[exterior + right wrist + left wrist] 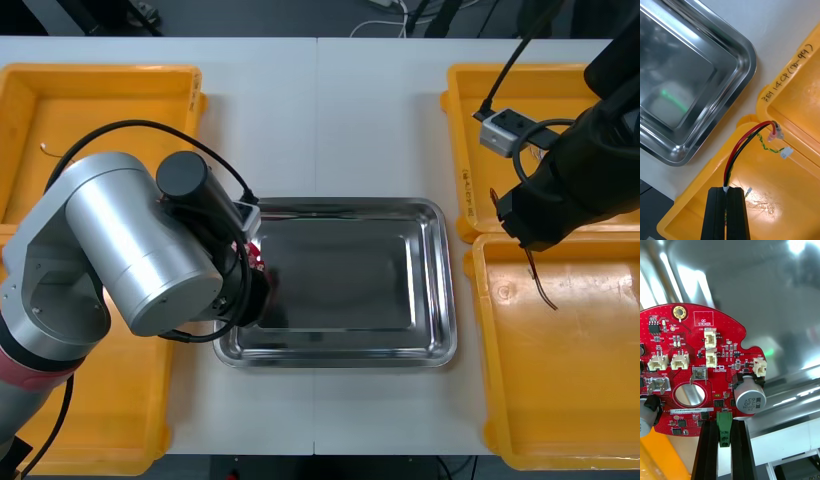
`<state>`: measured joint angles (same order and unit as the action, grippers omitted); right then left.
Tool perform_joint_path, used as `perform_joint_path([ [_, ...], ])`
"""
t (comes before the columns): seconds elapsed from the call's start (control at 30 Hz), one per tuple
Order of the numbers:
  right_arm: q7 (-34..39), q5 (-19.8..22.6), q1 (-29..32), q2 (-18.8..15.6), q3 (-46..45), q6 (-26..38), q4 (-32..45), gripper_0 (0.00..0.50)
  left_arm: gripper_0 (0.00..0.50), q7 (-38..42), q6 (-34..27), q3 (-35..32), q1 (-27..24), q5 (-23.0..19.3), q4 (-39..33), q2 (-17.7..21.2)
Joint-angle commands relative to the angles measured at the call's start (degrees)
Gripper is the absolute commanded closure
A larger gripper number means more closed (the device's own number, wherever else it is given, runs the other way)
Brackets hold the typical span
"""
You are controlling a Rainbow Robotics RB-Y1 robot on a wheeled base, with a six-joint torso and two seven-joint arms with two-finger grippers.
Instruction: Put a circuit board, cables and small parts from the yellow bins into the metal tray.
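The left gripper point(724, 424) was clamped on a small green plastic connector point(724, 432) at the edge of the circuit board point(688, 352), its 2 fingers held apart by that connector's width. The board was a flat red disc with a notched outline. It had a round hole near its middle ringed in bare metal and a gold-rimmed screw hole near 1 edge. It also carried several white plastic sockets point(710, 338) and a squat silver cylinder point(750, 400) with printed lettering. It hung over the left end of the metal tray point(350, 270), a shallow rectangular pan with rounded corners, a rolled rim and a mirror-bright floor. Whether the board touched the tray could not be told.

The right gripper point(727, 190) was closed on a cable point(733, 153) of 1 red and 1 black lead, which arched up from between the fingers to translucent pinkish terminals. A thin twisted yellow-green wire point(766, 148) ending in a white plug point(787, 152) ran beside it. The cable hung over the near right yellow bin point(560, 380), a smooth plastic tub beside the tray's right end on the matte white table point(330, 100).
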<state>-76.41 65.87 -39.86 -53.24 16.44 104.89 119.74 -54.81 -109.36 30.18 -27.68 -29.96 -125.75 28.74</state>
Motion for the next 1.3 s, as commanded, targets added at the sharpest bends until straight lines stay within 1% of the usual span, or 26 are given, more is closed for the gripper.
perform_joint_path([
  [0.03, -3.22, -0.92, -3.82, -2.31, 2.81, -0.74, 1.46, 0.5, 0.5, 5.41, 2.57, 3.4, -2.2, 0.61, 0.42, -1.32],
  [0.37, -4.54, -1.8, -3.82, -2.14, 3.78, -0.65, 1.46, 0.5, 0.5, 7.35, 8.72, 9.55, -2.2, 2.63, 3.23, -1.32],
  [0.8, -4.62, -2.06, -3.82, -2.14, 3.78, 0.05, 1.55, 0.5, 0.5, 8.84, 15.05, 14.29, -2.2, 4.21, 7.71, -1.41],
  [1.3, -4.62, -2.33, -3.73, -1.78, 3.78, 0.84, 1.46, 0.5, 0.5, 10.42, 15.49, 17.11, -2.2, 4.48, 8.06, -1.58],
])
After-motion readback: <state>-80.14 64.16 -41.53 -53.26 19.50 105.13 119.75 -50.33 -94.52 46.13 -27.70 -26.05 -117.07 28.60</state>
